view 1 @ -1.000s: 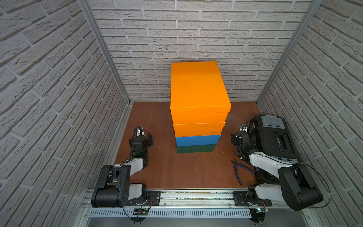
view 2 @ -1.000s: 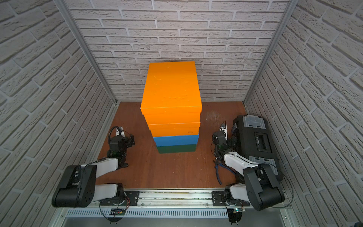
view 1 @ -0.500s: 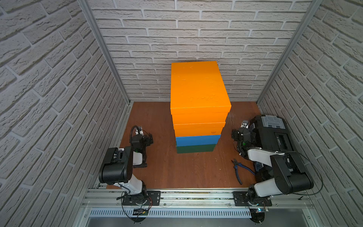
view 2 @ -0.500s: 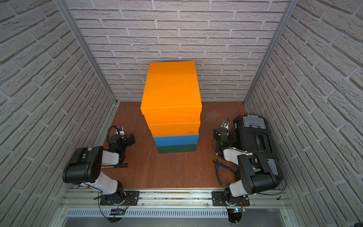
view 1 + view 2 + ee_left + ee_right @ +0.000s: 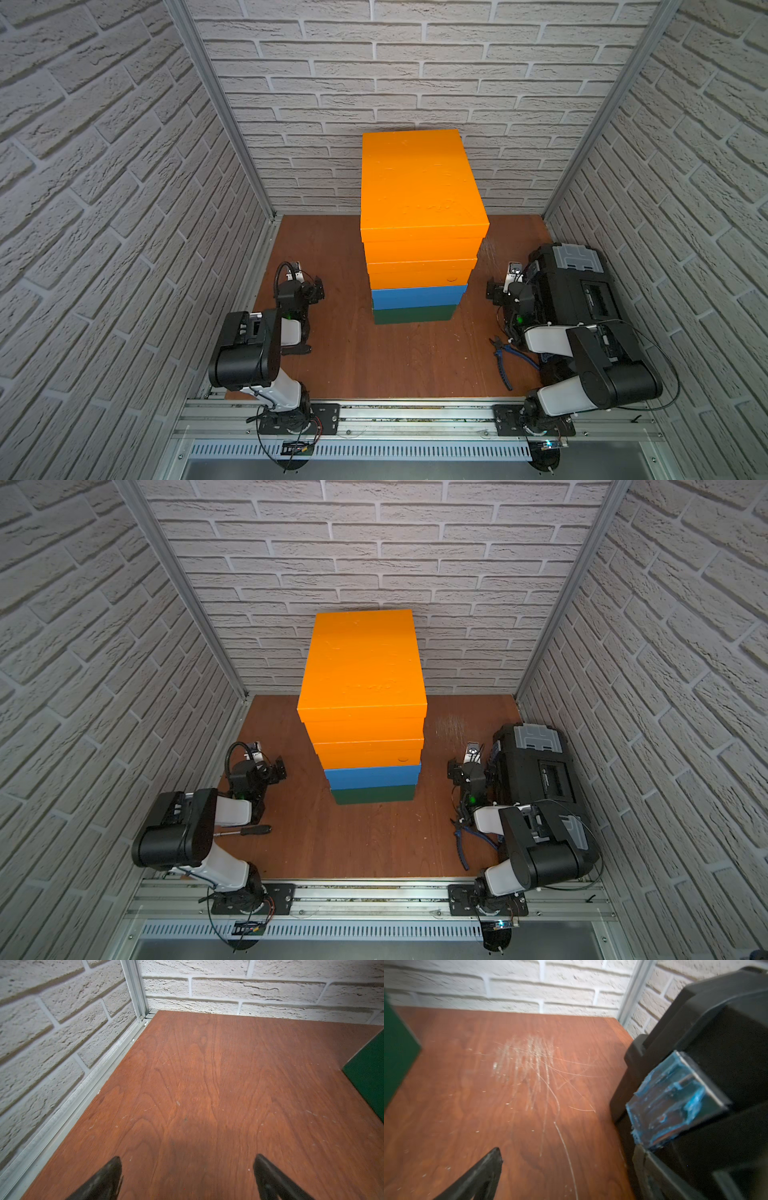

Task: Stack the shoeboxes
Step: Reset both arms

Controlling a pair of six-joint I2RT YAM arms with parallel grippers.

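The shoeboxes (image 5: 419, 249) stand stacked on the worktop (image 5: 395, 361), green lowest, orange topmost; left tool (image 5: 187, 1164) and right tool (image 5: 493, 291) flank them, jaws spread, empty. Expect light, smooth, crushable card; squeeze opposite side walls below the lid.

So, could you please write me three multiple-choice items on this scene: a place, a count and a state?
1. Where is the dark green shoebox? A) topmost B) lowest C) apart from the others
2. How many orange shoeboxes are there? A) one B) two C) three
3. How is the left pincer? A) open, empty B) shut on a shoebox C) shut on pliers
1 B, the blue shoebox lies on it; 2 B, two orange ones sit above the blue; 3 A, its fingers stand apart with nothing between.
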